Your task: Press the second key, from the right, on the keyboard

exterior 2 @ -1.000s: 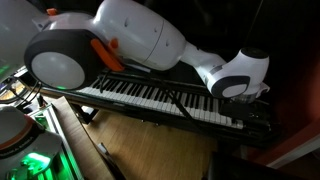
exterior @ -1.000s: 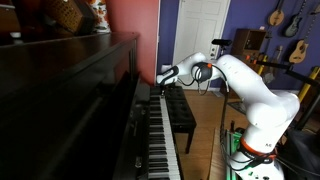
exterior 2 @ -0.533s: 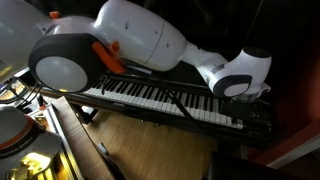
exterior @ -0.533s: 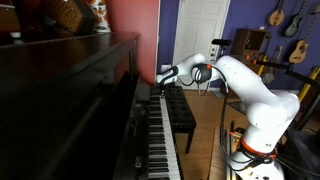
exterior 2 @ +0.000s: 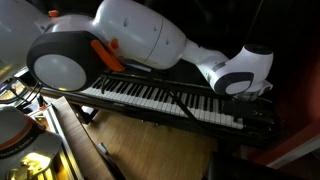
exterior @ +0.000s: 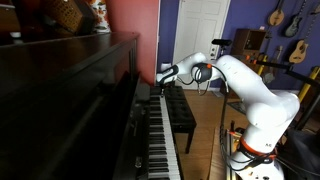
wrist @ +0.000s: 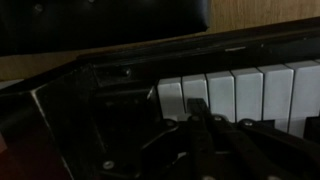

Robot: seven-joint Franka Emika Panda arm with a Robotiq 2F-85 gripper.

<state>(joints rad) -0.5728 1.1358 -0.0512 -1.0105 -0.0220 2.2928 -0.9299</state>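
Note:
The keyboard [exterior: 160,135] of white and black keys runs along the dark upright piano [exterior: 70,100] and also shows in the other exterior view [exterior 2: 160,98]. My gripper [exterior: 163,77] is at the keyboard's far end, low over the last keys. In the wrist view the keyboard [wrist: 262,92] shows several white keys, ending at the piano's dark end block [wrist: 115,95]. My gripper [wrist: 198,118] comes in from the bottom with its fingers together, and its tip lies over the second white key from the end. I cannot tell if it touches the key.
A black padded bench [exterior: 180,115] stands in front of the piano. The robot's base [exterior: 255,150] stands on a raised stand beside it. Guitars [exterior: 287,22] hang on the back wall near a white door [exterior: 205,30]. The arm's big white links [exterior 2: 130,40] hang over the keyboard.
The wrist has edged very slightly toward the end of the keyboard. The light at the robot's base has turned from green to yellow. Nothing else has visibly changed.

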